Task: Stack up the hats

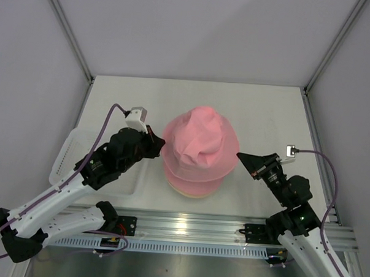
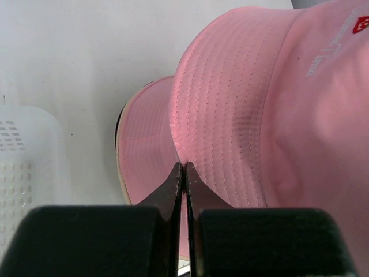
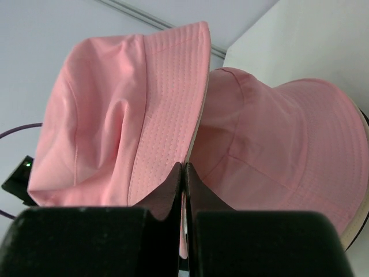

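The top pink hat point(image 1: 200, 139) hangs between both grippers over the stack. My left gripper point(image 1: 162, 148) is shut on its left brim point(image 2: 207, 127). My right gripper point(image 1: 239, 156) is shut on its right brim point(image 3: 167, 115). Under it lies a second pink hat point(image 1: 195, 176), also seen in the left wrist view point(image 2: 147, 150) and the right wrist view point(image 3: 282, 144). A beige hat shows only as an edge at the stack's bottom point(image 1: 192, 192). A thin black rim point(image 2: 119, 124) peeks out under it. The held hat's crown is crumpled and leans to the back.
A white plastic basket point(image 1: 71, 149) stands at the left by the left arm and also shows in the left wrist view point(image 2: 23, 167). White walls close in the table on three sides. The metal rail point(image 1: 187, 227) runs along the near edge.
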Controlling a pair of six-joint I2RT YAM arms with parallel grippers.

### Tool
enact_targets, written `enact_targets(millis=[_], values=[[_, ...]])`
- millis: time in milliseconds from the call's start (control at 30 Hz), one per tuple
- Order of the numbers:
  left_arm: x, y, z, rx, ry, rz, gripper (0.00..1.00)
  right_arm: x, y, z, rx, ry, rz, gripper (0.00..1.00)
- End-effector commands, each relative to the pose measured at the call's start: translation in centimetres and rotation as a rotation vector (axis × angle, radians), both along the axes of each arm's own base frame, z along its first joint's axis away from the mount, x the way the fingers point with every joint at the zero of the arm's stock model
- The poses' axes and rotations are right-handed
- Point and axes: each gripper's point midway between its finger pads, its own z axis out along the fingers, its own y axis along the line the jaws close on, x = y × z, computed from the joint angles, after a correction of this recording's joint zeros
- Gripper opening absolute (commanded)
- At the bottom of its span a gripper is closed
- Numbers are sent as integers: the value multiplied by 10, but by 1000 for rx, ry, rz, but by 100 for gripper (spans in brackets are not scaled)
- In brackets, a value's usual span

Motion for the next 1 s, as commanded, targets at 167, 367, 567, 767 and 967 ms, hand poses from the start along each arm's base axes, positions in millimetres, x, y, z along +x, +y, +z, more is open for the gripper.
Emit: enact_targets(millis=[167,367,567,767,967], values=[[-4,-12,-5,-27,20,-39,1,-13,-15,-48,-87,136,-45,0],[0,-22,-15,-11,42,-56,1,-4,-20,-81,-116,201,-92,0],[2,-20,-50,73,144,-6,1,-1,-23,-106,-159,275,-120,0],[-16,6,-97,92,296,122,1,2,-20,-139,-223,378,-107,0],[-26,16,-125,109,368,167,1,-2,-12,-176,-271,480,-58,0]])
